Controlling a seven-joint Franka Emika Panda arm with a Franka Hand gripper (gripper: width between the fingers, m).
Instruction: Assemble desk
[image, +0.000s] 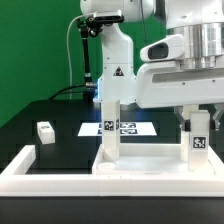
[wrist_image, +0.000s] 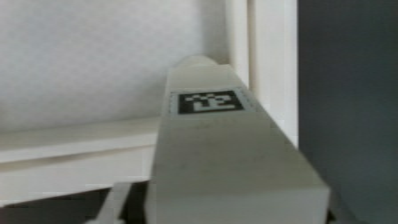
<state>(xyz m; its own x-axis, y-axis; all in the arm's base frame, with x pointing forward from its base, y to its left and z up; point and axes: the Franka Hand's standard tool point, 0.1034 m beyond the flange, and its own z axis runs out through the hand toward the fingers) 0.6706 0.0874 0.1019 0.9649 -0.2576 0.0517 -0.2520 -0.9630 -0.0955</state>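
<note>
Evenly lit from above in exterior view, bright, slightly soft overall. Mild sheen on black matte table surface (image: 60, 112); faint shadows under white square plastic legs (image: 110, 128). Whites bright on robot arm (image: 190, 60), detail kept. Wrist view dimmer, greyish, heavily blurred; close white leg (wrist_image: 214, 150) out of focus, tag print slightly soft but legible.

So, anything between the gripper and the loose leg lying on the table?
Yes: the gripper is at one upright leg, and the other upright leg on the desk top stands roughly on the straight line to the loose leg. Likely needs lifting over it.
</note>
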